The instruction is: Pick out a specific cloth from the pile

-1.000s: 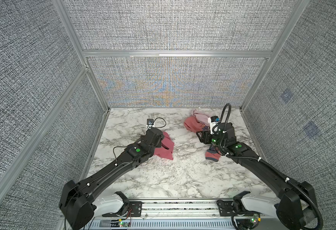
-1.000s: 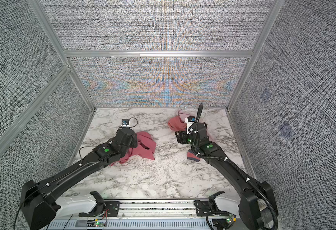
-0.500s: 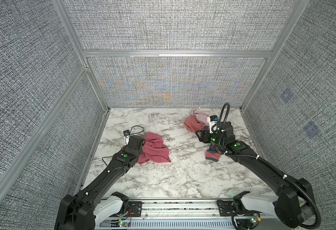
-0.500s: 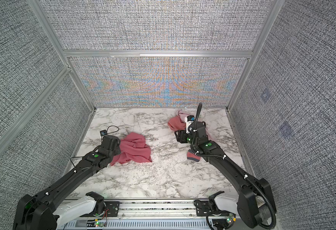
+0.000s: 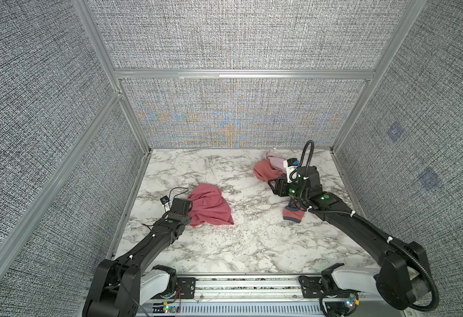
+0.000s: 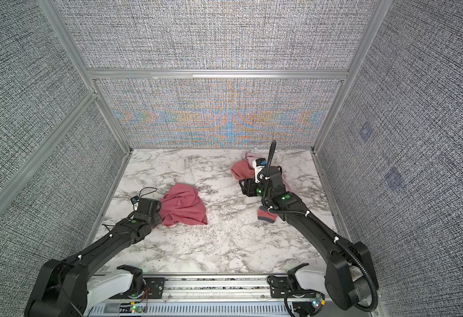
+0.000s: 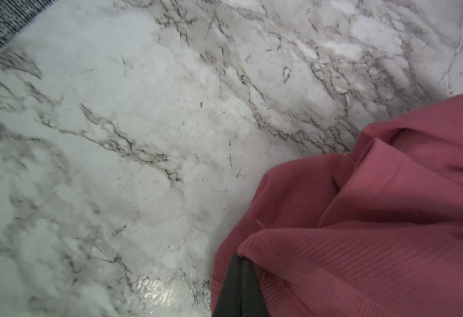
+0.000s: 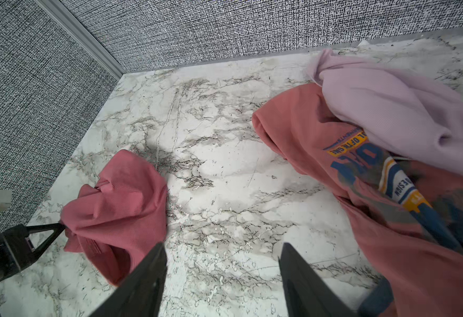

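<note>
The plain dusty-red cloth [image 5: 209, 207] lies crumpled on the marble counter [image 5: 252, 238] left of the middle, well apart from the pile [image 5: 266, 168] near the back wall [image 5: 238, 115]. The left hand [image 8: 60, 227] is clenched on a bunched fold at the cloth's edge. The right hand [image 8: 222, 255] hovers released over bare counter just beside the pile, where a lilac-pink cloth [image 8: 389, 109] rests on a printed red garment [image 8: 321, 153]; the right arm [image 5: 343, 219] passes over that garment and hides part of it.
</note>
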Action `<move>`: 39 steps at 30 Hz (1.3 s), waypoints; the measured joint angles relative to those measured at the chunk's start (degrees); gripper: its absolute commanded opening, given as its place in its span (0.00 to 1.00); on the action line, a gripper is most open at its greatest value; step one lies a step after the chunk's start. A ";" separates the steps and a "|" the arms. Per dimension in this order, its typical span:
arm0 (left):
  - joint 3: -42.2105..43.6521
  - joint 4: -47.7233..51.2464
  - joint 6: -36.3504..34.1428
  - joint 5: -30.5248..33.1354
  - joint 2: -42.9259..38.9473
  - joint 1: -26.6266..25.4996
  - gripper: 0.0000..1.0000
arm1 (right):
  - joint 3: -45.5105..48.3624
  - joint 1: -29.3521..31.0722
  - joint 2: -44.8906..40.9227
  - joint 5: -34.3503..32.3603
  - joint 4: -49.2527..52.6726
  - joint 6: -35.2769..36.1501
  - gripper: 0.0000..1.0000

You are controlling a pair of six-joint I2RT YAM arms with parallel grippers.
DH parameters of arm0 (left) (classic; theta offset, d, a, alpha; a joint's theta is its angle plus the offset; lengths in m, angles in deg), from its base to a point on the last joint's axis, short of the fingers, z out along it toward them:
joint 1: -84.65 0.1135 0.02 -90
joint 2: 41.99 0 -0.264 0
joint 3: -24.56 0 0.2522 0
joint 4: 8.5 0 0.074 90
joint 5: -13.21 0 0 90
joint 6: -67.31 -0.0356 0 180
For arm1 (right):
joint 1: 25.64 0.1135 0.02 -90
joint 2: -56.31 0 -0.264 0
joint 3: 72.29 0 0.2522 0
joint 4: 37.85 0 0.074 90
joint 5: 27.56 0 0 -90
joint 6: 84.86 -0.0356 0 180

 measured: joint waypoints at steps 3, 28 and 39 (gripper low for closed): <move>-0.17 -1.18 0.68 -1.16 2.01 0.13 0.00 | 0.00 -0.07 -0.72 -0.02 0.42 0.17 0.67; -20.59 5.73 -15.54 -6.16 -2.08 -14.97 0.65 | 1.33 -0.37 -2.51 -0.31 0.90 -0.70 0.67; -27.23 4.02 -18.69 -7.65 19.10 -25.16 0.66 | 3.45 -0.39 -4.87 -0.87 0.63 -0.70 0.67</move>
